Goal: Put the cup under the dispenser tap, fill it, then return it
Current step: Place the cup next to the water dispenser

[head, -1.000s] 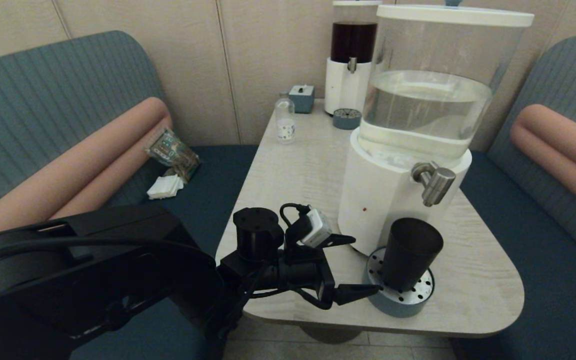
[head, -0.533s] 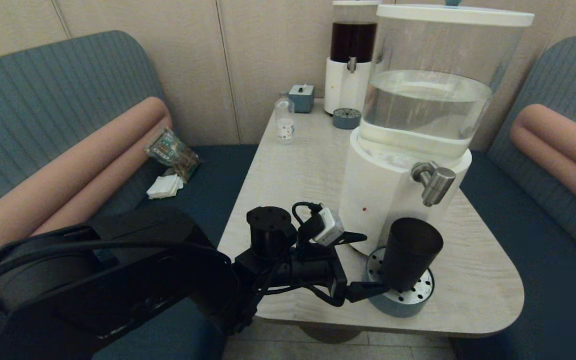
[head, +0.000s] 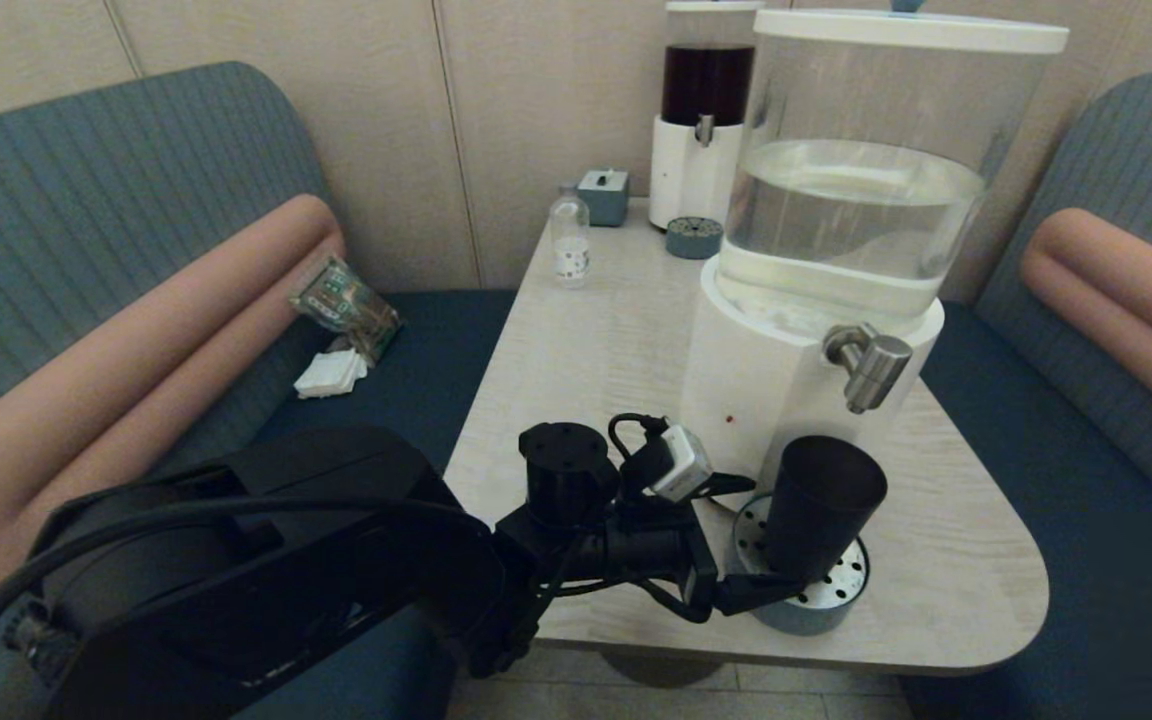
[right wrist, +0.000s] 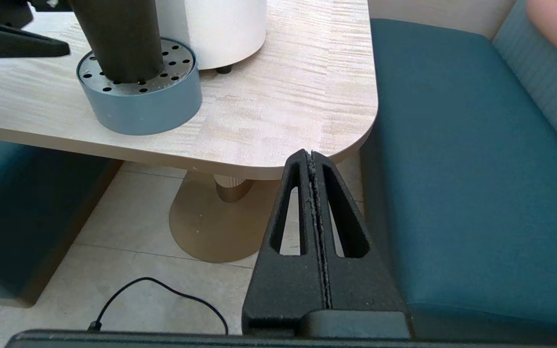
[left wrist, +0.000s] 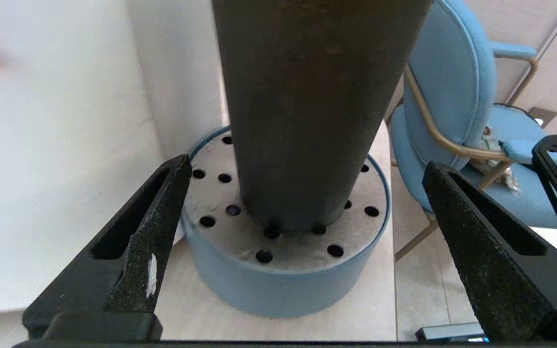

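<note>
Cup: your dark tapered plastic tumbler stands upright on the round blue perforated drip tray, right below the brushed-metal cylindrical tap.
L gripper: you've got jaws wide apart, either side of cup base, not touching.
R gripper: parked low beside table edge, jaws pressed together.

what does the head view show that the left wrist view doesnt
Only the head view shows the tap, the clear tank, the dark-liquid dispenser and the small bottle.

Only the left wrist view shows a light blue chair.

Both show the cup upright on the perforated drip tray, beside the dispenser's white base.
</note>
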Robot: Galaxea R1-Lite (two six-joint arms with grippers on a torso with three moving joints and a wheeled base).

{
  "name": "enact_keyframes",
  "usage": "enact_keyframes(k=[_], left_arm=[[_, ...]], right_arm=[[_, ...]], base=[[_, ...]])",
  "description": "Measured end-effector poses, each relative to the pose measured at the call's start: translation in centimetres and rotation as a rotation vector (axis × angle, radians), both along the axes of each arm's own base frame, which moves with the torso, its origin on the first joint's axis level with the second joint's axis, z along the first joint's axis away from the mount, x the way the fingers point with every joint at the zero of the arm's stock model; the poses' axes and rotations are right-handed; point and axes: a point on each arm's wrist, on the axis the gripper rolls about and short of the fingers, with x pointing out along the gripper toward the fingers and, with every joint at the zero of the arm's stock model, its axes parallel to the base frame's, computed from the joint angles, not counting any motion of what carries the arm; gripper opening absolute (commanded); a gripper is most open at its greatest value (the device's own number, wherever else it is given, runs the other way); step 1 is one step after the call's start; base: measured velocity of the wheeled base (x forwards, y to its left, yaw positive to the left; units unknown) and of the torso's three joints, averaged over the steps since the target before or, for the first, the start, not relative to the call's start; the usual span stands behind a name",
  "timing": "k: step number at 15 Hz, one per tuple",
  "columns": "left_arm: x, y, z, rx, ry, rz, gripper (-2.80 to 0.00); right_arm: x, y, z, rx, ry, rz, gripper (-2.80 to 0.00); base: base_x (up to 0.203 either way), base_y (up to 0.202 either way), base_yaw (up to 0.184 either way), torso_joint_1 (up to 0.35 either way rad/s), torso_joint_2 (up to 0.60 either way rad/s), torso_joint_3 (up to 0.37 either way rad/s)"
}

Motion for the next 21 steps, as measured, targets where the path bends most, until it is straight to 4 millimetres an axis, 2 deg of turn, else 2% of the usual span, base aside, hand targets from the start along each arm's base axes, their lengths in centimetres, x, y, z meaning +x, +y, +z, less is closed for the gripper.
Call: enact_keyframes(k=[21], left_arm=[[1.0,-3.4,-0.6,-0.061,-0.061,0.033,0.0]], right_arm=[[0.0,0.0,0.0,0.0,0.0,0.0,-2.8]], base=[[0.0,0.0,0.0,0.0,0.0,0.0]])
